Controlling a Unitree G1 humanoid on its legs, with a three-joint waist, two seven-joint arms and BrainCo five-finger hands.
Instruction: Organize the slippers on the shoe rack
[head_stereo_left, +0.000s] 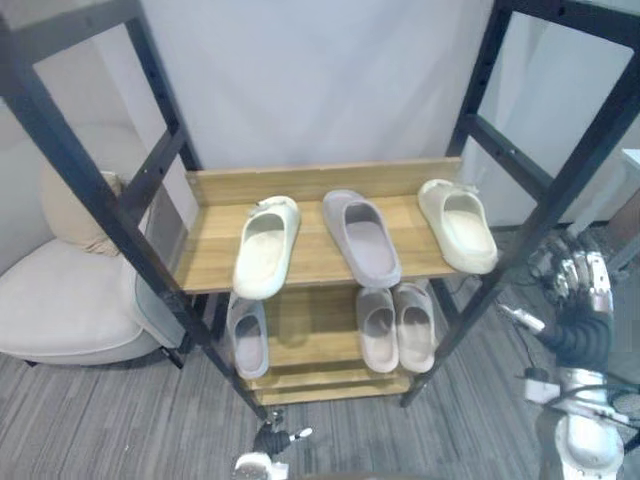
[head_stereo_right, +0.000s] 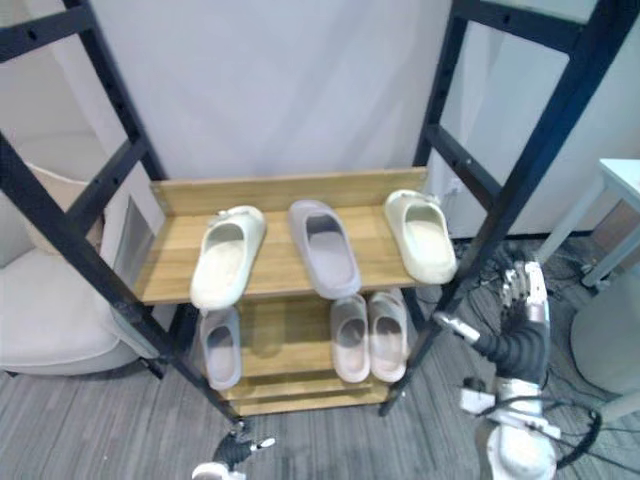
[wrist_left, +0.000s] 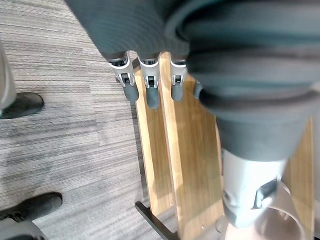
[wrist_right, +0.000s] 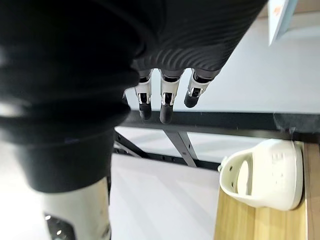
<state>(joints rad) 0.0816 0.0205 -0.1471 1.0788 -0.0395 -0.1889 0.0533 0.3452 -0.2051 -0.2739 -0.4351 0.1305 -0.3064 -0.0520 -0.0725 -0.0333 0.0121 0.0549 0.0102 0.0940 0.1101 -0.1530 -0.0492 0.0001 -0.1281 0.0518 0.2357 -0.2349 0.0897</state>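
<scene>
A wooden three-shelf rack (head_stereo_left: 210, 262) in a black frame stands before me. On the upper shelf lie a cream slipper (head_stereo_left: 266, 246) at the left, a grey slipper (head_stereo_left: 361, 236) in the middle and another cream slipper (head_stereo_left: 458, 224) at the right, the last also in the right wrist view (wrist_right: 265, 175). The middle shelf holds a grey slipper (head_stereo_left: 248, 335) at the left and a pale pink pair (head_stereo_left: 396, 326) at the right. My right hand (head_stereo_right: 523, 296) is raised beside the rack's right front post, open and holding nothing. My left hand (head_stereo_left: 274, 440) hangs low in front of the rack, fingers (wrist_left: 148, 87) relaxed.
A beige armchair (head_stereo_left: 65, 300) with a cushion stands left of the rack. A white wall is behind it. A white table corner (head_stereo_right: 620, 180) and cables lie to the right. My own dark feet (wrist_left: 22, 105) stand on the grey carpet near the rack's base.
</scene>
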